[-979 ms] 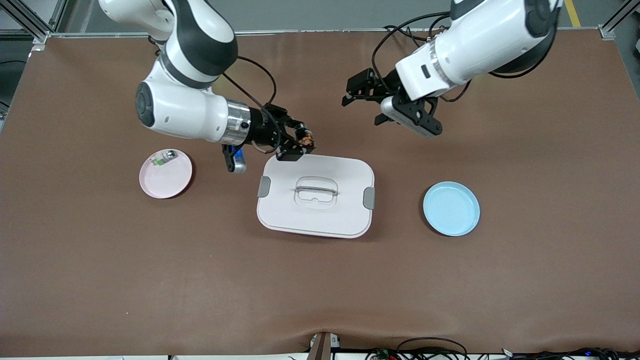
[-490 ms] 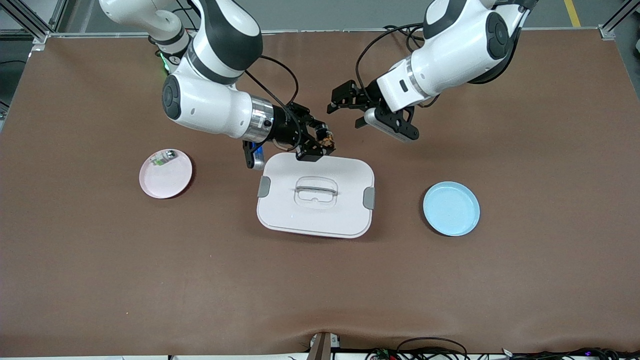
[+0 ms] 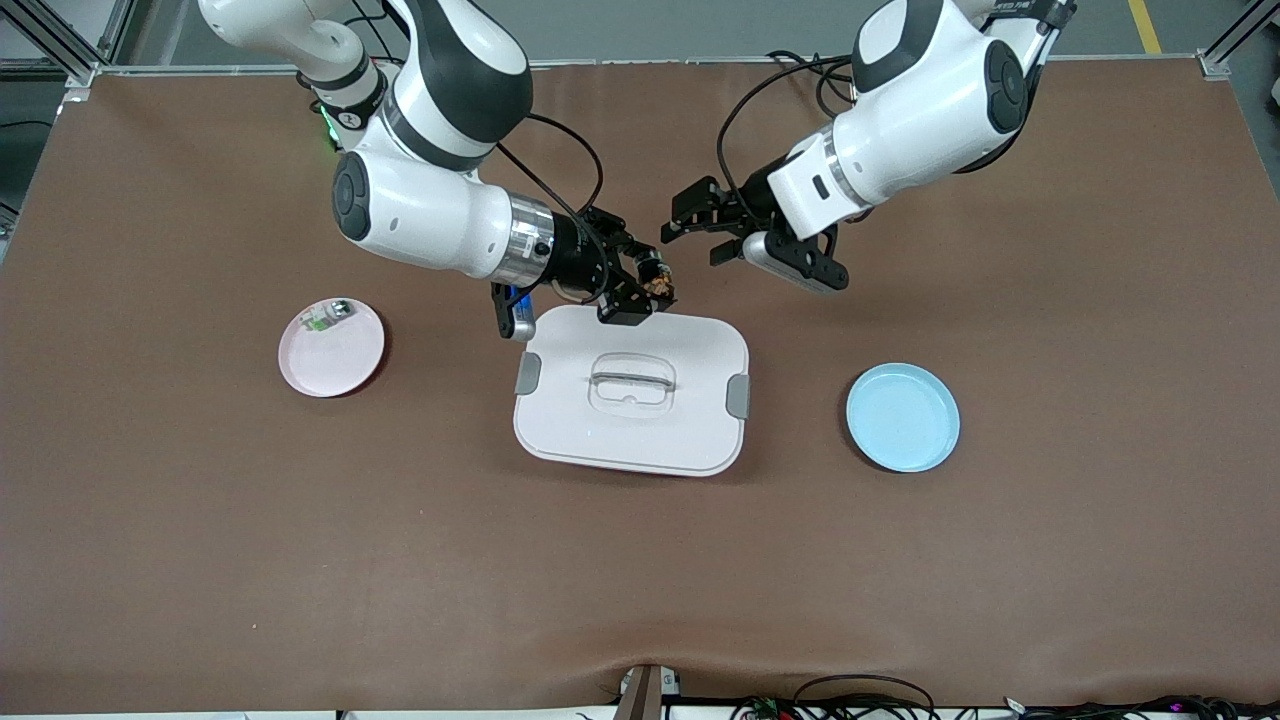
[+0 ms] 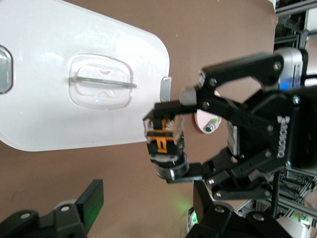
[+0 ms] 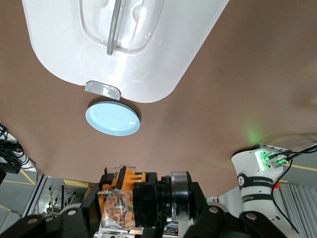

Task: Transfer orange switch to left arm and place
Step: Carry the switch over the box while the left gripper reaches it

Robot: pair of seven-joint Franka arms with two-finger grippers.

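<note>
Right hand (image 3: 650, 290) pinching the orange switch (image 3: 659, 286) over the box (image 3: 632, 428) rim; left hand (image 3: 690, 225) spread at its one o'clock.

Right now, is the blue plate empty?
Yes, the blue plate holds nothing; the switch is in the right gripper.

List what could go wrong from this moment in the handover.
1. The right gripper alone holds the orange switch, pinching a small part of it; a nudge from the left gripper could knock it loose.
2. The switch hangs over the edge of the box; a drop could land it on the lid.
3. Both grippers are close together above the box, so fingers might collide during the approach.
</note>
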